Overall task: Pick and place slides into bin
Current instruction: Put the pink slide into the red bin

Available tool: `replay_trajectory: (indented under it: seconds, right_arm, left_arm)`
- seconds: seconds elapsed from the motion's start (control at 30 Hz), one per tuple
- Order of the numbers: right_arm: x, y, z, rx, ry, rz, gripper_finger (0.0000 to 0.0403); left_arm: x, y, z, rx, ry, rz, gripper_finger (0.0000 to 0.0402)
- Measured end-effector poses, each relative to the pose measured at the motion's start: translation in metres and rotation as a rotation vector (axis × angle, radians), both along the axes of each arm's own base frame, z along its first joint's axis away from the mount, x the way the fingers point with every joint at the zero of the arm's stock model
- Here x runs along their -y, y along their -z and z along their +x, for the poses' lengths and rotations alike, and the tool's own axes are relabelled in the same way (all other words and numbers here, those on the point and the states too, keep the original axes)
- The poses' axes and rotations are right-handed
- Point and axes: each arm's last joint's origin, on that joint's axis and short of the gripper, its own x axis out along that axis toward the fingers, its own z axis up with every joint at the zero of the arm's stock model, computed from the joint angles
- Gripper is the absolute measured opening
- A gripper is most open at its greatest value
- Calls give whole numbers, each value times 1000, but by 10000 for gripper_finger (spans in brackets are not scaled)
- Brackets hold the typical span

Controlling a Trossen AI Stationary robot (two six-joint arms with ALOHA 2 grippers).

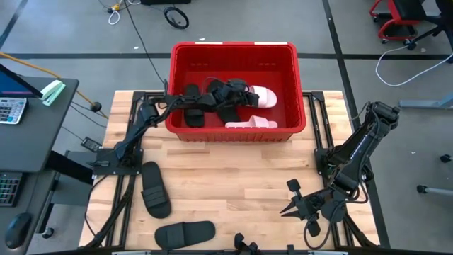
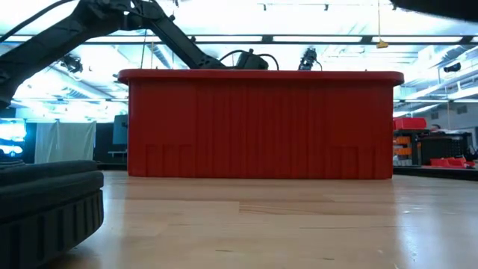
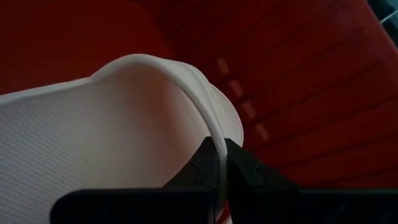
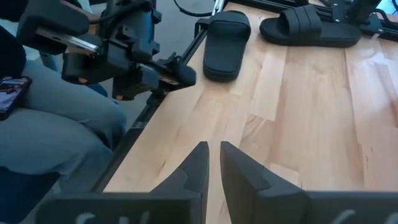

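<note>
Taking the red bin (image 1: 297, 92) as the landmark, the scene runs left to right from the two black slides still out on the worktop (image 1: 233, 177): one (image 1: 155, 188) lies well short of the bin's near-left corner, the other (image 1: 185, 231) farther off again, close to the worktop's near edge. The left arm reaches over the bin's left wall, and its left hand (image 3: 219, 171) is inside the bin, pinched tight on the thin edge of a pale pink slide (image 3: 124, 130), the fingers clamped onto it with almost no gap. Two black slides (image 1: 192, 106) already lie on the bin floor beneath and beside that arm, and the second pink slide (image 1: 251, 124) rests against the near wall. To the right of the bin, near the worktop's near-right corner, the right hand (image 4: 213, 165) waits above bare wood, its fingers narrow and holding nothing; a seated person's legs show beyond the worktop's near edge, farther left. The likely trouble is at release: the grip is on a thin rim only, so the pink slide could twist or snag on the arm's cabling and the black slides under it, or land propped on the pile. A hasty withdrawal could also catch the bin's left wall and shift the bin.
</note>
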Motion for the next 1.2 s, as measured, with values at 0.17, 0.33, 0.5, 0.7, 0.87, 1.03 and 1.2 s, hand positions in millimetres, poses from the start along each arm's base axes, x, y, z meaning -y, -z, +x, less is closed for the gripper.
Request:
replay_trajectory:
  seconds: [0.17,0.33,0.5,0.7,0.87,1.03,1.2]
  right_arm:
    - [0,0,0,0,-1,0,47]
    - [0,0,0,-5,-9,4,47]
    - [-1,0,-1,-14,-13,18,47]
    - [-6,1,-8,-20,-40,22,47]
    - [-9,1,-13,-21,-66,21,47]
    - [-10,1,-14,-20,-69,21,47]
    - [-10,1,-14,-20,-68,21,47]
  left_arm:
    - [5,3,1,-6,4,-85,11]
    - [9,4,2,39,25,-220,25]
    - [9,-2,6,96,74,-345,41]
    - [18,-10,13,109,109,-312,71]
    - [21,-5,12,53,101,-339,123]
    - [17,-3,8,11,94,-335,181]
    - [7,-9,4,8,82,-278,218]
